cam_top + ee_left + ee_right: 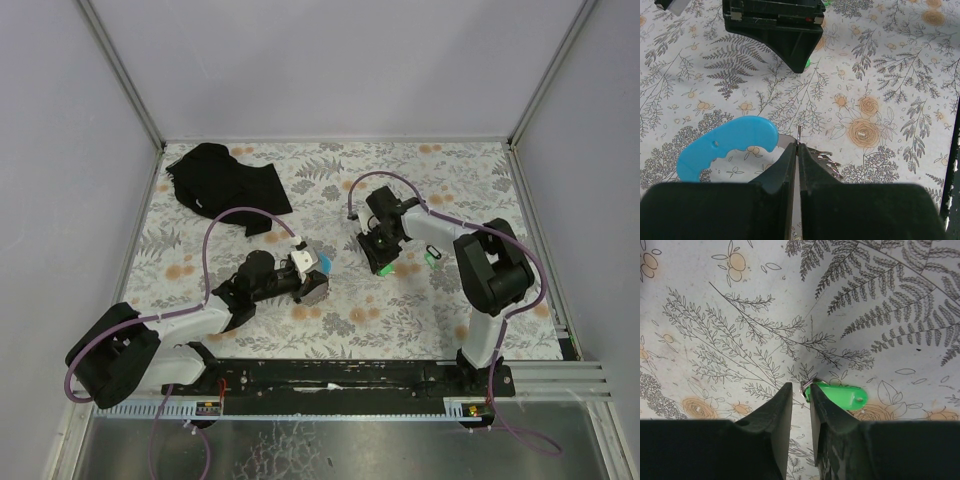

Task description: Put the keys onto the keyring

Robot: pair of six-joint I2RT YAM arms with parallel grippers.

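The left pincer [797, 149] is clamped on the thin grey metal part of the blue keyring [725, 145] near the middle of the flowered bench [890, 75], the band curving toward 12 o'clock. At the keyring's 3 o'clock, the right pincer [801, 390] has its jaws narrowly apart around the metal end of a green key [840, 396]; I cannot tell whether it grips. A second green key [432, 257] lies at 3 o'clock of the first.

We can read no word, number, label or brand mark anywhere. The table cover [450, 310] shows only printed ferns and flowers. The green tag [842, 395] and the blue band [725, 145] carry no print we can make out.
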